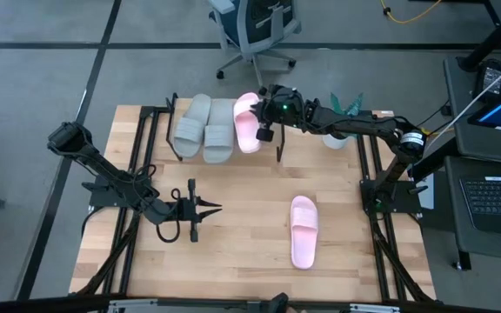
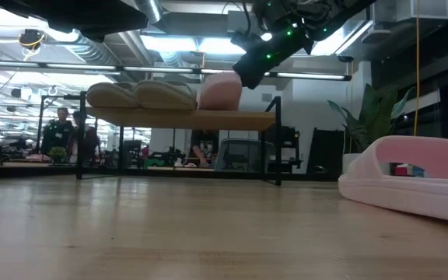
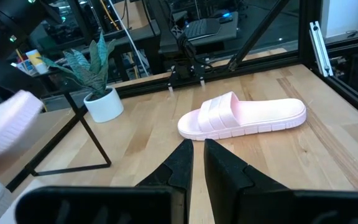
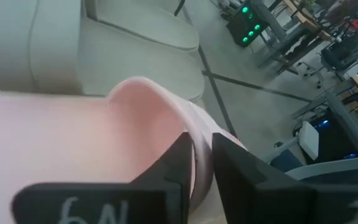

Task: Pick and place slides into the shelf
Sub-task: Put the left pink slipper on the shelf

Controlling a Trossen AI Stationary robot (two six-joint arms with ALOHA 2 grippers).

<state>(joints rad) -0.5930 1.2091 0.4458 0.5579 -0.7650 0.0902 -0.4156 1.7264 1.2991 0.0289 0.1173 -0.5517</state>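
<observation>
Wooden table (image 1: 233, 252) from above: right gripper (image 1: 263, 122) pinches a pink slide (image 1: 247, 123) onto the shelf (image 1: 272, 152) beside two grey slides (image 1: 205, 129), likely aligning it.

Low view: another pink slide (image 2: 411, 180) waits nearby.

Left wrist view: left gripper (image 3: 197, 163) nearly closed, empty.

Writing on the right gripper looks like "6N".

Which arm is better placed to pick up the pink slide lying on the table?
Probably left: the left gripper hangs free near the pink slide, while the right gripper is at the shelf.
</observation>
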